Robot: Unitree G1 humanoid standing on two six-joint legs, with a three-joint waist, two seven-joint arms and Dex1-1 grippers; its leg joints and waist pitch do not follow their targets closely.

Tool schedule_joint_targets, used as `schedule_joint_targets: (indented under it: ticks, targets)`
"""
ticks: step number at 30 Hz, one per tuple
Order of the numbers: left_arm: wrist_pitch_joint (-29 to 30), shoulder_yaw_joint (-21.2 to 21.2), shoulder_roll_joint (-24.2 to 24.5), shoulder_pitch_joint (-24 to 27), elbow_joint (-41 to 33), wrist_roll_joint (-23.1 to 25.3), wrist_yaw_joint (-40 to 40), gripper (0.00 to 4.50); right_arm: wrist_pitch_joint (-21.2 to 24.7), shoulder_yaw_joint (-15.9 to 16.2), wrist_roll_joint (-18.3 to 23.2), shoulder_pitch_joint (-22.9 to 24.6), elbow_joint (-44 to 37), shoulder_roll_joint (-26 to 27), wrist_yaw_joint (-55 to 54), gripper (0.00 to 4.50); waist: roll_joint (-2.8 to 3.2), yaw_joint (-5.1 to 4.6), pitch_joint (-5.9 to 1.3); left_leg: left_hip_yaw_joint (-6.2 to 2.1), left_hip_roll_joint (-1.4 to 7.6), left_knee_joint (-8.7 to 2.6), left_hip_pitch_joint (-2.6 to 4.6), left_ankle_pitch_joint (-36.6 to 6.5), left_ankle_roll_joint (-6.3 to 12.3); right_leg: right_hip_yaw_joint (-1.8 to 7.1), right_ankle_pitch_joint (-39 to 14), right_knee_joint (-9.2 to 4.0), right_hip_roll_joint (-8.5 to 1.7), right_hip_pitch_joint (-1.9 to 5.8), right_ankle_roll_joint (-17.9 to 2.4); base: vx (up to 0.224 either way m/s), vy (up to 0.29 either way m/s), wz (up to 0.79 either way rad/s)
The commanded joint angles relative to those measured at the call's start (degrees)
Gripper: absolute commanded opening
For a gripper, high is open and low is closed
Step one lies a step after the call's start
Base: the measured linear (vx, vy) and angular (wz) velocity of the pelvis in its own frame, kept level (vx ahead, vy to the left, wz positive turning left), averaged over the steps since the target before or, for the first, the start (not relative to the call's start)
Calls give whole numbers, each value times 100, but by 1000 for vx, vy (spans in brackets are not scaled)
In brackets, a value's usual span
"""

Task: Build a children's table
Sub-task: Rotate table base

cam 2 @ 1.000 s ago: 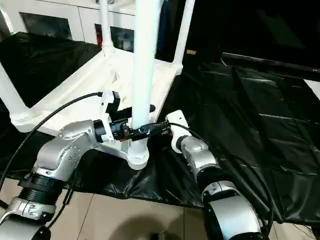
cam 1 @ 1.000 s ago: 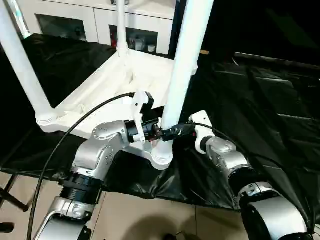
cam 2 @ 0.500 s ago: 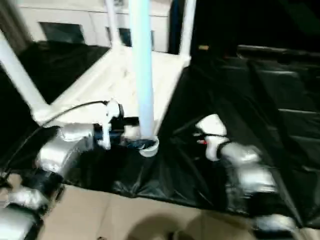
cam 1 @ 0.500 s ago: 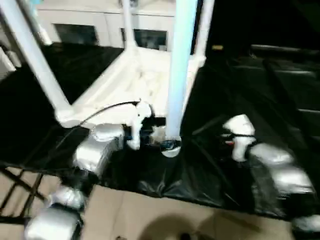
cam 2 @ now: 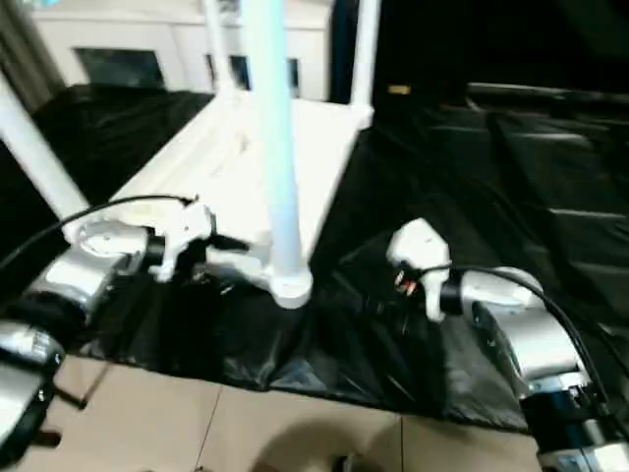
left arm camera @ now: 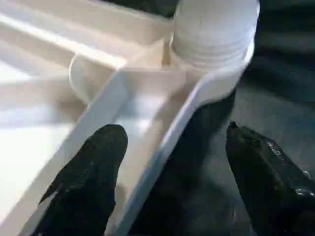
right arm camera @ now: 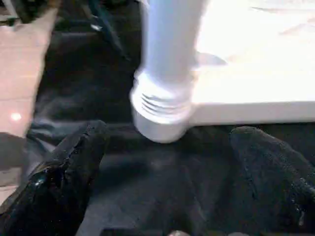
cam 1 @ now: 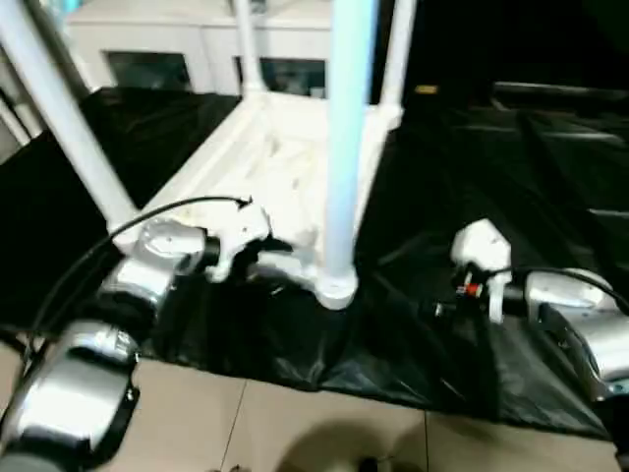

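Note:
The children's table [cam 1: 265, 157] lies upside down on a black cloth, its white legs standing up from the corner sockets. The near leg [cam 1: 344, 147] sits in the near corner socket [cam 1: 334, 288]. My left gripper [cam 1: 273, 246] is just left of that socket at the table's rim; in the left wrist view its black fingers [left arm camera: 83, 182] stand open on either side of the rim [left arm camera: 162, 132]. My right gripper [cam 1: 437, 310] hovers over the cloth to the right of the socket, apart from it. Its fingers [right arm camera: 64, 172] are open and empty, facing the leg's ribbed base [right arm camera: 165, 108].
A white cabinet [cam 1: 177, 54] with glass doors stands behind the work surface. Black cloth [cam 1: 521, 167] covers the surface and hangs over its front edge. Tan floor [cam 1: 295, 423] lies below. A black cable [cam 1: 147, 221] arcs over my left forearm.
Both grippers have drawn back from the near leg: the left one to the left along the rim, the right one to the right over the cloth. The camera has also shifted.

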Motion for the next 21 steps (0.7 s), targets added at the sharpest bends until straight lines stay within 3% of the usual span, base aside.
schedule_joint_targets:
  ticks: [1, 3, 5, 7, 12, 17, 21]
  targets:
    - [-158, -43, 34, -160, 190, 203, 75, 315, 108, 50, 34, -30, -155, -28, 90, 450, -77, 18, -471, 63, 22, -382, -47, -292, 514, 225, -1254, -358, -303, 485, -1100, 0, 0, 0]
    - [-244, -20, -22, -235, 328, 286, 281, 315, 181, 88, 52, 18, -267, -51, 155, 450, -145, 34, -477, 62, 26, -380, -68, -246, 547, 225, -1124, -331, -313, 505, -1139, 0, 0, 0]
    - [-333, -1, -74, -283, 411, 299, 367, 290, 244, 104, 71, 33, -334, -67, 171, 450, -113, 62, -485, 61, 33, -372, -73, -119, 578, 232, -925, -303, -336, 503, -1217, 0, 0, 0]
    - [-526, 53, -233, -398, 601, 279, 557, 278, 360, 158, 112, 2, -412, -75, 199, 450, -145, 80, -485, 67, 27, -363, -81, -97, 600, 235, -846, -299, -336, 513, -1246, 0, 0, 0]
    - [-800, 45, -427, -590, 1026, 475, 778, 242, 427, 220, 80, -47, -408, -102, 183, 450, -181, 143, -461, 77, -2, -365, -89, -193, 533, 236, -1295, -353, -344, 525, -1030, 0, 0, 0]
    - [-847, -103, -496, -628, 1213, 726, 837, 206, 456, 238, 15, -25, -439, -98, 184, 450, -162, 146, -460, 71, -5, -370, -81, -216, 492, 226, -1570, -392, -331, 513, -870, 0, 0, 0]
    - [-876, -163, -521, -659, 1324, 816, 907, 171, 478, 227, 8, -38, -448, -96, 155, 450, -155, 141, -471, 64, 3, -365, -81, -180, 483, 228, -1330, -364, -325, 512, -955, 0, 0, 0]
